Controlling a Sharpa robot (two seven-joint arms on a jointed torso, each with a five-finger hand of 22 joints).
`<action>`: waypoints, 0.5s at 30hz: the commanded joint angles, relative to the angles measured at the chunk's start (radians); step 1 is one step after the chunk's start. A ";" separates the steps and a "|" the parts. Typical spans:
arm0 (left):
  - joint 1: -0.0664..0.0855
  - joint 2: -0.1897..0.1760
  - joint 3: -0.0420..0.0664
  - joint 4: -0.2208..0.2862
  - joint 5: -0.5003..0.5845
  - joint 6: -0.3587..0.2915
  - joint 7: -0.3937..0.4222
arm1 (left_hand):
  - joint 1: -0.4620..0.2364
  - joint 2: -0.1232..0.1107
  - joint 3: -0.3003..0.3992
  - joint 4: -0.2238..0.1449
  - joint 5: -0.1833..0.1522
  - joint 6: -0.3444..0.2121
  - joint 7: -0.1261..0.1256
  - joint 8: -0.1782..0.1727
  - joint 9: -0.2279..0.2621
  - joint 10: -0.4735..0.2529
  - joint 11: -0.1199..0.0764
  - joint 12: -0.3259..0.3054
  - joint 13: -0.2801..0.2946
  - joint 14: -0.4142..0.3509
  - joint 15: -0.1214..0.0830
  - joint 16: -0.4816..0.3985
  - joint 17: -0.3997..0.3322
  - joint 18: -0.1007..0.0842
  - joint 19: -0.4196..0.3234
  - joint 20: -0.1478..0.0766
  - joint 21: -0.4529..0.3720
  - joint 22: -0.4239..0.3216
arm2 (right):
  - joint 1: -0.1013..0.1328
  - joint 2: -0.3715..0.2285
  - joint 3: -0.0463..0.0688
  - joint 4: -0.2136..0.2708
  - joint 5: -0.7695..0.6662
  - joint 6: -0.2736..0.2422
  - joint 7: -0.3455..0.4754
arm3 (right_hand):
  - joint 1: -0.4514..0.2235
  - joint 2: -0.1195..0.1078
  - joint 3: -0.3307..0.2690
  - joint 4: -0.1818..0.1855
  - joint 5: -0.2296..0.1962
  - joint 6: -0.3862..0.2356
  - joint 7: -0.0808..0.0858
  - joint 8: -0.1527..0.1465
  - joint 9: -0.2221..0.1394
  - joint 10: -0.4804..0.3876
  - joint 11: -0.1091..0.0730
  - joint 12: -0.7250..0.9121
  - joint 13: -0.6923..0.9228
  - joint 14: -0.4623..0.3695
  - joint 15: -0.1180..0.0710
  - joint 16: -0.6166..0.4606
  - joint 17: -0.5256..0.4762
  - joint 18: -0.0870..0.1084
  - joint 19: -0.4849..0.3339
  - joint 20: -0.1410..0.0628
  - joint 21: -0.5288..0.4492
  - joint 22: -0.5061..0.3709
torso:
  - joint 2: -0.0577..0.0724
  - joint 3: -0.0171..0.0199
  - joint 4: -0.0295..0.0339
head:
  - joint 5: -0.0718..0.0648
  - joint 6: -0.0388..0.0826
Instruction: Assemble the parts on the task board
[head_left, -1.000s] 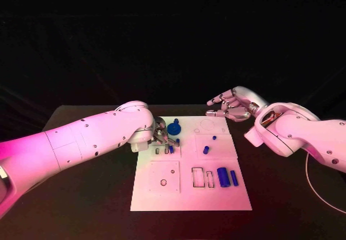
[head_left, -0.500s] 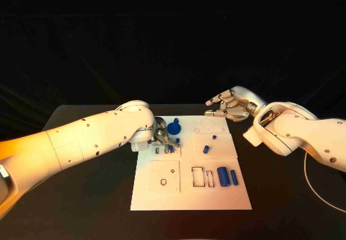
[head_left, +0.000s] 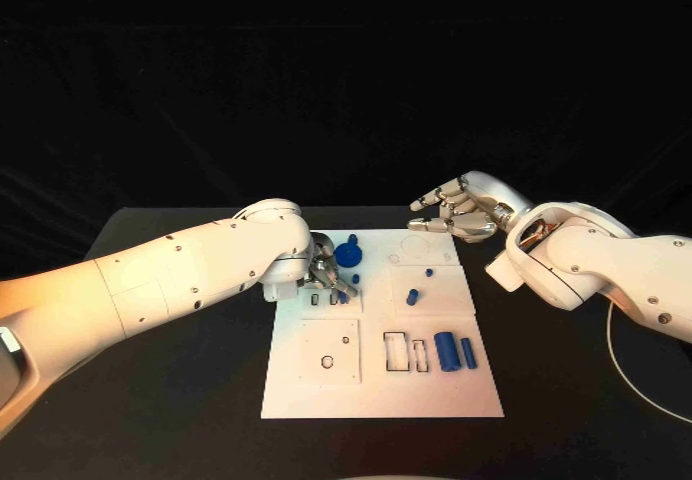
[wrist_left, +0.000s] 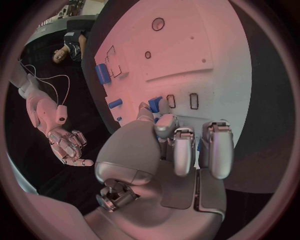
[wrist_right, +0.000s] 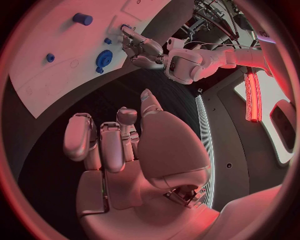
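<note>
Little has shifted: left robot hand (head_left: 320, 275) still pinches a blue part (wrist_left: 154, 106); right robot hand (head_left: 459, 212) hovers empty, fingers apart.

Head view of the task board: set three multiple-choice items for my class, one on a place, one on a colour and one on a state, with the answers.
1. Where do the two blue cylinders lie side by side?
A. On the board's near right part
B. On its far left corner
C. Off the board

2. What colour is the board?
A. Black
B. White
C. Blue

3. What is the right robot hand doing?
A. Gripping a blue cylinder
B. Holding nothing, raised by the board's far right corner
C. Pressing flat on the board's middle

Answers:
1 A, since the pair lies beside the rectangular slots on the near right.
2 B, since the plate shows white against the black table.
3 B, since nothing sits between its fingers and no part touches it.
</note>
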 joint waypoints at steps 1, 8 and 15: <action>0.001 0.004 0.000 -0.001 -0.004 0.018 -0.002 | 0.037 0.012 0.031 -0.017 0.001 -0.014 -0.002 0.003 0.007 0.001 -0.001 -0.002 -0.001 0.104 -0.006 0.003 0.264 -0.011 0.072 -0.008 0.003 0.186 | 0.000 0.000 0.000 0.001 -0.009 0.014 -0.002 | 0.000 0.004 -0.005 -0.002 -0.002 0.010 0.000 0.002 0.001 0.001 -0.003 0.003 -0.001 0.043 -0.002 -0.003 0.001 0.009 -0.005 0.001 -0.003 0.000 | 0.000 0.0004 0.0007 | 0.000 0.000; 0.000 0.005 0.000 -0.001 -0.004 0.005 0.000 | 0.177 0.042 0.157 -0.099 0.069 -0.050 -0.009 -0.021 0.013 -0.015 -0.009 -0.021 -0.011 0.104 -0.014 0.003 0.264 -0.010 0.070 -0.015 0.001 0.184 | -0.001 0.000 0.000 -0.001 -0.009 0.017 -0.003 | -0.001 0.005 -0.007 0.000 -0.002 0.010 0.000 0.002 0.001 0.002 -0.003 0.005 0.000 0.043 -0.002 -0.003 0.003 0.009 -0.005 0.001 -0.003 0.001 | 0.000 0.0012 -0.0004 | 0.003 0.000; 0.000 0.000 0.000 0.004 0.004 -0.002 0.004 | 0.202 -0.048 0.371 -0.116 0.195 -0.064 0.005 -0.050 0.017 -0.029 0.007 -0.054 -0.030 0.104 -0.005 0.003 0.264 -0.009 0.067 -0.008 -0.004 0.180 | -0.001 0.001 -0.001 -0.001 -0.009 0.020 -0.004 | -0.001 0.005 -0.007 0.000 -0.002 0.010 0.000 0.002 0.001 0.002 -0.003 0.005 0.000 0.043 -0.002 -0.003 0.002 0.009 -0.005 0.001 -0.003 0.001 | 0.000 0.0010 -0.0013 | 0.003 0.000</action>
